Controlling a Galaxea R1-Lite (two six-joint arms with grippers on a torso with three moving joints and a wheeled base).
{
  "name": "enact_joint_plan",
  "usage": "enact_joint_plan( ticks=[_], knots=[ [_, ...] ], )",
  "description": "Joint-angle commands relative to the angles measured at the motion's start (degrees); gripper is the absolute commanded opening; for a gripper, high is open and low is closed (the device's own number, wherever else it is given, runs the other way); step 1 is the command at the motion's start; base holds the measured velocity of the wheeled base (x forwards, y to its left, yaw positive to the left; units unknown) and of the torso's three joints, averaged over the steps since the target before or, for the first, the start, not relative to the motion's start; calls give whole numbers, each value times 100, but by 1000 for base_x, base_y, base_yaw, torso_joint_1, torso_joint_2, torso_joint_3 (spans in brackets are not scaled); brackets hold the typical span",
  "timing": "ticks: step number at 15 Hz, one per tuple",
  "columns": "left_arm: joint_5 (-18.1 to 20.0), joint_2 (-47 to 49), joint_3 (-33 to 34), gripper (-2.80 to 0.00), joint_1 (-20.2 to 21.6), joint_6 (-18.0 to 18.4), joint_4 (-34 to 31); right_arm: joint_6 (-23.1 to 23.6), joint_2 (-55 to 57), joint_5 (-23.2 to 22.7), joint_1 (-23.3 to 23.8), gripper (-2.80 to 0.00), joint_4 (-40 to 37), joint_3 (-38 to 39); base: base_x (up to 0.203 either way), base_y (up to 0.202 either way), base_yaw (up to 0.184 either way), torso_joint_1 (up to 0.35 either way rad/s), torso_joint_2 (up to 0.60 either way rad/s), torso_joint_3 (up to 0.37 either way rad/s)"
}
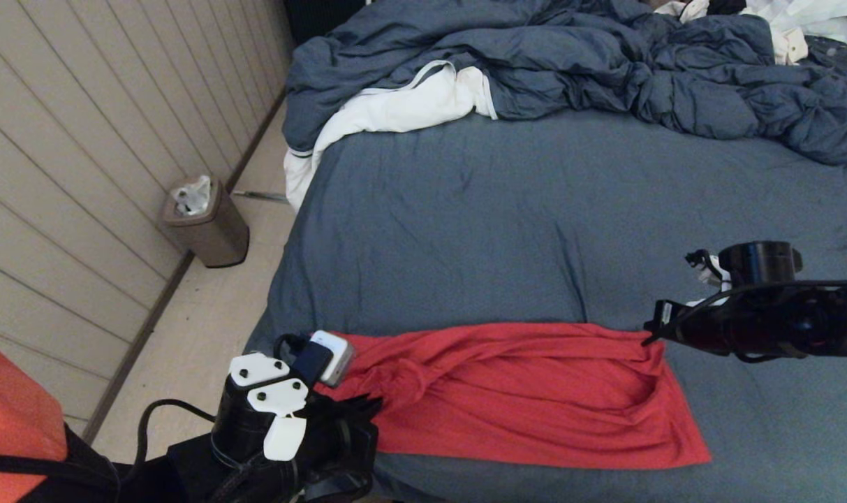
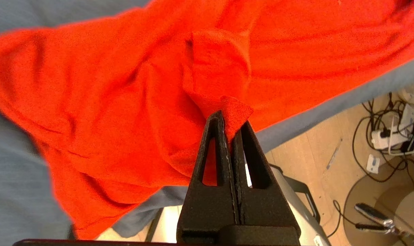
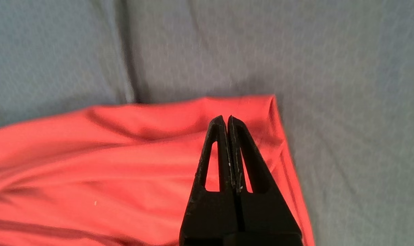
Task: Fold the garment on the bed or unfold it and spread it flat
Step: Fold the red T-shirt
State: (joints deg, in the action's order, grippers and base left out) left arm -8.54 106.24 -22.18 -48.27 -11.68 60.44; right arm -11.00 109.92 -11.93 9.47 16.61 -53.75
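Observation:
The red garment (image 1: 521,398) lies bunched lengthwise along the near edge of the bed (image 1: 500,230), plain side up. At its left end my left gripper (image 1: 371,404) is shut on a small fold of the cloth. In the left wrist view the fold pokes out between the tips of that gripper (image 2: 232,118), and the garment (image 2: 125,102) hangs crumpled behind it. My right gripper (image 1: 648,339) is at the garment's far right corner. In the right wrist view the right gripper (image 3: 226,117) is shut over the garment (image 3: 125,164) near that corner, with no cloth between its jaws.
A rumpled blue duvet (image 1: 605,63) is heaped across the far side of the bed, with a white cloth (image 1: 395,105) spilling out at its left. A small bin (image 1: 207,223) stands on the floor by the wall. Cables (image 2: 391,136) lie on the floor below the bed's near edge.

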Motion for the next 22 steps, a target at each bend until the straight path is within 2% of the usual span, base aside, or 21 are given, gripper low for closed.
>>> enact_joint_plan(
  ticks=[1, 5, 6, 7, 14, 16, 17, 20, 22],
  knots=[
    [-6, 590, 299, -280, -87, 9, 682, 1, 40, -2, 2, -280, 180, 56, 0, 0, 0, 0, 0, 0],
    [-15, 1307, 750, -280, -186, 149, 1924, 1, 170, -2, 2, -280, 466, 154, 0, 0, 0, 0, 0, 0],
    [-16, 1324, 812, -183, -190, 256, 2201, 1, 161, -2, 2, -280, 466, 154, 0, 0, 0, 0, 0, 0],
    [-16, 1269, 839, 0, -191, 277, 2224, 1, 154, -2, 2, -280, 466, 149, 0, 0, 0, 0, 0, 0],
    [-18, 416, 832, 0, -191, 396, 2071, 0, 109, -2, 2, -280, 466, 171, 0, 0, 0, 0, 0, 0],
    [-66, 698, 547, 0, -185, 379, 1938, -8, 56, -11, -7, -280, 466, 216, 0, 0, 0, 0, 0, 0],
    [-153, 859, 383, 0, -93, 358, 1883, -1, 29, -17, 2, -280, 466, 224, 0, 0, 0, 0, 0, 0],
    [-182, 790, 110, 0, 609, 223, 1638, -15, -75, -45, -16, -280, 412, 225, 0, 0, 0, 0, 0, 0],
    [-100, 486, -154, 0, 918, -235, 1029, -26, -248, -51, -24, -280, 104, 180, 0, 0, 0, 0, 0, 0]
  ],
)
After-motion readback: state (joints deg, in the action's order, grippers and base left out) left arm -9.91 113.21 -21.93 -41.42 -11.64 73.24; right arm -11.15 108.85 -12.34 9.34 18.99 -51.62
